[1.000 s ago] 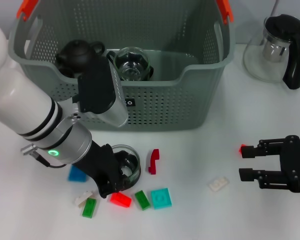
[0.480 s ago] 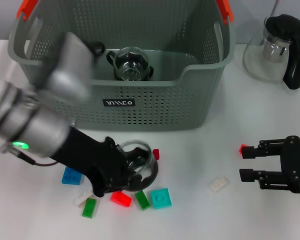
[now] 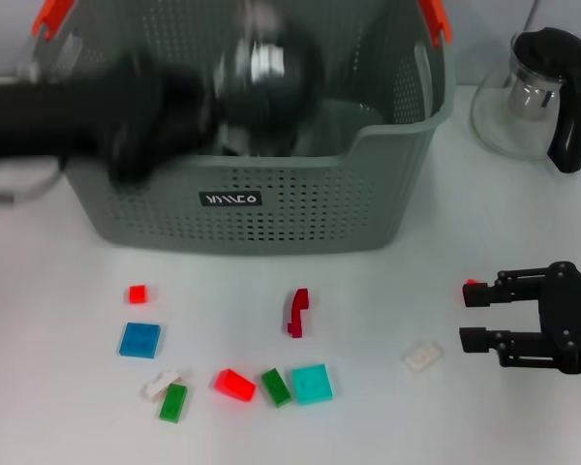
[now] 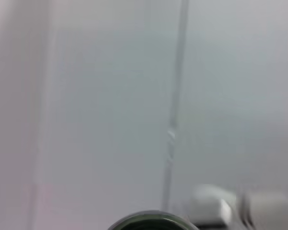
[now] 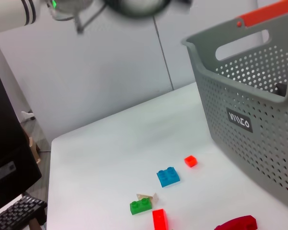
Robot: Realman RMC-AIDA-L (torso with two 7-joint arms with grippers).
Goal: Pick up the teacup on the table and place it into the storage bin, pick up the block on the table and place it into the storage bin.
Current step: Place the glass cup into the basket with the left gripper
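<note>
My left arm is a dark motion blur across the top of the grey-green storage bin (image 3: 300, 208). My left gripper (image 3: 234, 85) is shut on the glass teacup (image 3: 276, 63) and holds it above the bin's opening. The cup also shows blurred at the top of the right wrist view (image 5: 139, 5), and its rim shows in the left wrist view (image 4: 151, 223). Several blocks lie on the table in front of the bin: a blue one (image 3: 138, 340), a red one (image 3: 233, 385), a teal one (image 3: 312, 384). My right gripper (image 3: 474, 315) is open and empty at the right.
A glass teapot with a black handle (image 3: 537, 92) stands at the back right. A dark red piece (image 3: 296, 312), a white block (image 3: 422, 356) and a small red block (image 3: 137, 293) also lie on the table. The bin's contents are hidden by the arm.
My left gripper has lifted the teacup from among the blocks and swung it up and back over the bin. The small red block is now uncovered. The right arm has not moved.
</note>
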